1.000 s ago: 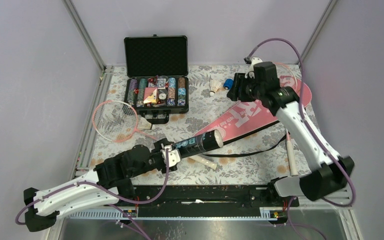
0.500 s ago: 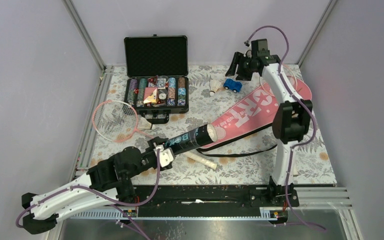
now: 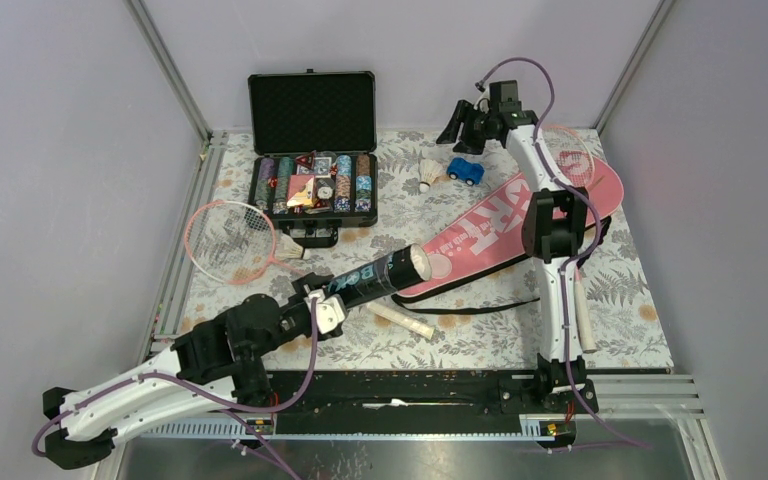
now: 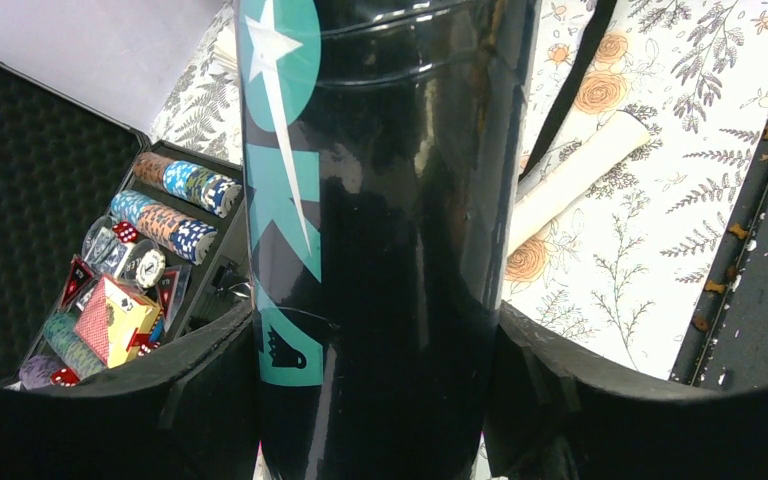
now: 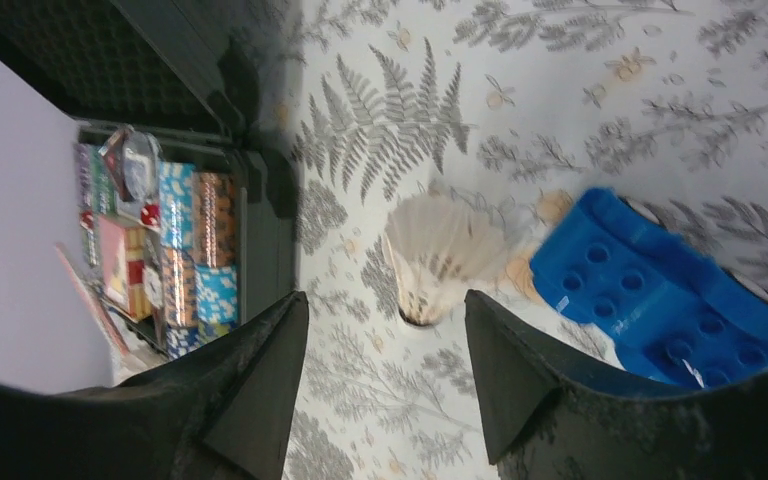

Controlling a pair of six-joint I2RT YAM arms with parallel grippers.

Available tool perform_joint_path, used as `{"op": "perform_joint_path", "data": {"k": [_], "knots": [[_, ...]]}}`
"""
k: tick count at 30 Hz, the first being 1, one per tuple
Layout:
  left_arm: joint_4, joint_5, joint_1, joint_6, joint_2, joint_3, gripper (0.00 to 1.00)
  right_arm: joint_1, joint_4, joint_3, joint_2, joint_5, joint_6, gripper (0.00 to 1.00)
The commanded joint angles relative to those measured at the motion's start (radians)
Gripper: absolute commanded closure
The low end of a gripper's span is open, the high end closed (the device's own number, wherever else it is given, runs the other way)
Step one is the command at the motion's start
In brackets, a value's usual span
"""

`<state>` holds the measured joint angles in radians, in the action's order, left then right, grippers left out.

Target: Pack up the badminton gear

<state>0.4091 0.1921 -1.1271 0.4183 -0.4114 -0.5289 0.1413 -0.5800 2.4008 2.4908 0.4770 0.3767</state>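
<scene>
My left gripper (image 3: 328,305) (image 4: 375,400) is shut on the black tube with teal print (image 3: 375,277) (image 4: 380,200). The tube is lifted at a slant, its open mouth toward the pink "SPORT" cover (image 3: 505,220). At the back, my right gripper (image 3: 457,130) (image 5: 385,330) hangs open and empty just above a white shuttlecock (image 3: 425,173) (image 5: 440,255). One pink racket (image 3: 230,240) lies at the left, its white handle (image 3: 403,321) (image 4: 570,185) under the tube. A second racket's handle (image 3: 582,315) shows at the right, and the right arm partly hides its head.
An open black case of poker chips (image 3: 312,150) (image 5: 185,250) stands at the back left. A small blue toy car (image 3: 467,171) (image 5: 660,290) sits right beside the shuttlecock. The cover's black strap (image 3: 490,305) trails across the floral mat.
The right arm has stretched from above the pink cover to the back of the table, ending over the shuttlecock with its jaws slightly wider. The left arm has drawn the tube slightly back and left.
</scene>
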Motion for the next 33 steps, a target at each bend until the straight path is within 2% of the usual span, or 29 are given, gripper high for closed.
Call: {"op": "perform_joint_path", "data": {"k": [1, 4, 10, 23, 29, 32, 33], "knots": [[-0.086, 0.047, -0.002, 0.011, 0.008, -0.003, 0.61, -0.006, 0.279, -0.01, 0.057, 0.123, 0.152, 0.35], [-0.089, 0.057, -0.002, 0.01, -0.001, -0.005, 0.61, -0.006, 0.361, 0.033, 0.126, 0.158, 0.239, 0.36], [-0.106, 0.089, -0.002, 0.015, -0.003, -0.004, 0.61, -0.004, 0.373, 0.021, 0.172, 0.175, 0.286, 0.37], [-0.12, 0.096, -0.002, 0.033, -0.054, -0.003, 0.61, -0.005, 0.196, -0.056, 0.085, 0.313, 0.076, 0.39], [-0.107, 0.093, -0.002, 0.027, -0.05, 0.001, 0.61, -0.006, 0.153, -0.088, 0.034, 0.322, 0.027, 0.5], [-0.11, 0.094, -0.003, 0.028, -0.049, 0.004, 0.61, -0.005, 0.126, -0.088, 0.012, 0.324, 0.005, 0.63], [-0.111, 0.094, -0.002, 0.028, -0.052, 0.004, 0.61, -0.005, 0.119, -0.094, 0.002, 0.325, -0.001, 0.71]]}}
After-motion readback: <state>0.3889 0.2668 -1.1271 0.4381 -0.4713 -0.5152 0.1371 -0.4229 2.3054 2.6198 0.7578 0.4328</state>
